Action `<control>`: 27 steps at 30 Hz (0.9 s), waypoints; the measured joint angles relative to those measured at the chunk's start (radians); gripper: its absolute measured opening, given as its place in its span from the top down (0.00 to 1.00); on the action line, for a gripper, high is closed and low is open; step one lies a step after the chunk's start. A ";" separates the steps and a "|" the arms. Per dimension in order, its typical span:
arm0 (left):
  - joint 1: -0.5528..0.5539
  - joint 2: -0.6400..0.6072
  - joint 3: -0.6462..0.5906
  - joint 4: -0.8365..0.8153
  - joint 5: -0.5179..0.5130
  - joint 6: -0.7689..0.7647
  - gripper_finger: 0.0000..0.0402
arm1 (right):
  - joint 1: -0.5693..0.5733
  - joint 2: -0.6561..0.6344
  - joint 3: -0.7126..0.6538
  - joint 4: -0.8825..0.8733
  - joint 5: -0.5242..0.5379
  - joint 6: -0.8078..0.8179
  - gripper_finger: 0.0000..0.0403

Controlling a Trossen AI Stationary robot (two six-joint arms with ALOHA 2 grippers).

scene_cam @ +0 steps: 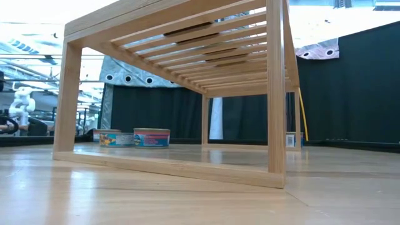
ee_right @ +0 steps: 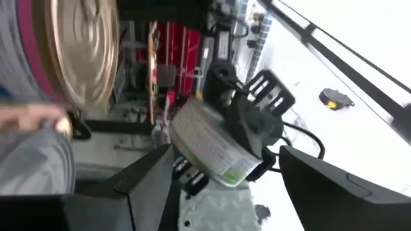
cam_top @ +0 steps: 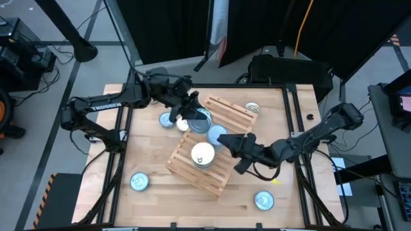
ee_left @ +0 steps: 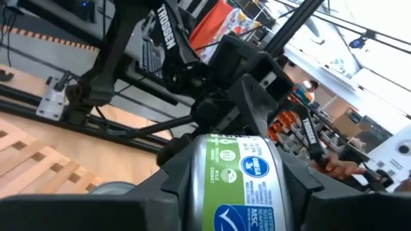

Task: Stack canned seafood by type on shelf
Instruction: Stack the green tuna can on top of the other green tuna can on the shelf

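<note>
Shelf [cam_top: 226, 110] — light-wood slatted rack, set at a diagonal mid-table on smooth wooden tabletop [cam_top: 160, 205]. Low view shows it as an open frame on legs w/ gaps between slats; a flat top for stacking.

Tins, small flat round:
- white-topped tin [cam_top: 203, 154] on shelf's near half, looks like a stack's top.
- blue-topped tin [cam_top: 200, 120] and another [cam_top: 217, 136] at shelf's middle, close together betw. the two grippers — prob. the pile being built.
- silver pull-tab tin [cam_top: 252, 108] at shelf's far corner, apart from the blues; sorting by type seems the reason.
- loose on table: one near-left [cam_top: 139, 182], one near-right [cam_top: 263, 201], one just beside shelf's left edge [cam_top: 167, 120]. Not yet shelved.

Left gripper [cam_top: 186, 112] — at shelf's far-left edge, over the blue tins, clamped on a tin [ee_left: 239, 186] w/ green-and-white paper label, glossy, held across its two flat ends.

Right gripper [cam_top: 234, 146] — reaches in from right, high over shelf's middle. Its wrist view shows dark fingers [ee_right: 151, 183] spread, nothing betw. them; a tin's ridged metal end [ee_right: 87, 48] sits close by, and left arm's labelled tin shows farther off. Judged: released, still moving.
</note>
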 joint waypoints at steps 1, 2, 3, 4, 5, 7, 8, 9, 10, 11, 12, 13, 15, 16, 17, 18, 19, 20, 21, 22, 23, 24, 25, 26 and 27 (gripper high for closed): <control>0.003 0.000 0.000 0.001 0.000 0.006 0.66 | -0.001 0.005 0.000 0.001 0.003 -0.026 0.32; 0.004 0.000 0.000 0.004 -0.001 0.011 0.66 | -0.003 0.014 0.000 0.001 0.003 -0.057 0.32; 0.005 0.000 0.000 0.008 -0.003 0.011 0.66 | -0.008 0.024 0.000 0.002 0.003 -0.091 0.32; 0.005 0.000 0.000 0.012 -0.005 0.003 0.66 | -0.013 0.035 0.000 0.003 0.001 -0.126 0.32; 0.005 0.000 0.000 0.016 -0.005 -0.009 0.66 | -0.017 0.046 0.000 0.010 -0.001 -0.160 0.32; 0.003 0.000 0.000 0.023 -0.004 -0.014 0.66 | -0.031 0.069 0.000 0.038 -0.003 -0.236 0.32; 0.002 0.000 0.000 0.023 -0.004 -0.015 0.66 | -0.037 0.080 0.000 0.053 -0.010 -0.284 0.32; 0.001 0.000 0.000 0.022 -0.004 -0.015 0.66 | -0.043 0.092 0.000 0.066 -0.028 -0.326 0.32; -0.001 0.000 0.000 0.020 -0.004 -0.015 0.65 | -0.049 0.104 0.001 0.075 -0.047 -0.364 0.32; -0.001 0.000 0.000 0.019 -0.005 -0.015 0.65 | -0.054 0.116 0.004 0.075 -0.053 -0.409 0.32; -0.001 0.000 0.000 0.019 -0.005 -0.015 0.65 | -0.059 0.129 0.013 0.076 -0.050 -0.458 0.32; -0.001 0.000 0.000 0.019 -0.005 -0.015 0.65 | -0.065 0.140 0.021 0.081 -0.048 -0.503 0.32; -0.001 0.000 0.000 0.019 -0.004 -0.032 0.64 | -0.076 0.154 0.030 0.097 -0.037 -0.585 0.32; -0.002 0.000 0.000 0.019 -0.004 -0.040 0.64 | -0.080 0.163 0.030 0.110 -0.040 -0.623 0.32; -0.001 0.000 0.000 0.017 -0.004 -0.041 0.64 | -0.084 0.171 0.030 0.135 -0.046 -0.653 0.32; -0.001 0.000 0.000 0.015 -0.005 -0.041 0.64 | -0.087 0.179 0.030 0.155 -0.053 -0.671 0.32; -0.001 0.000 0.000 0.014 -0.004 -0.041 0.64 | -0.089 0.184 0.030 0.171 -0.057 -0.678 0.32; -0.001 0.000 0.000 0.013 -0.005 -0.041 0.64 | -0.093 0.184 0.030 0.183 -0.057 -0.678 0.32; -0.001 0.000 0.000 0.012 -0.005 -0.041 0.64 | -0.097 0.184 0.030 0.188 -0.057 -0.677 0.32; -0.001 0.000 0.000 0.011 -0.004 -0.041 0.64 | -0.103 0.182 0.030 0.192 -0.057 -0.678 0.32; -0.001 0.000 0.000 0.010 -0.005 -0.041 0.64 | -0.107 0.182 0.031 0.196 -0.057 -0.681 0.32; -0.001 0.000 0.000 0.010 -0.004 -0.041 0.64 | -0.108 0.182 0.031 0.202 -0.057 -0.690 0.32; -0.001 0.000 0.000 0.010 -0.004 -0.041 0.64 | -0.109 0.183 0.031 0.207 -0.060 -0.698 0.32; -0.001 0.000 0.000 0.007 -0.004 -0.041 0.64 | -0.109 0.183 0.031 0.211 -0.068 -0.706 0.32; -0.001 0.000 0.000 0.000 -0.005 -0.041 0.64 | -0.108 0.183 0.031 0.221 -0.078 -0.714 0.32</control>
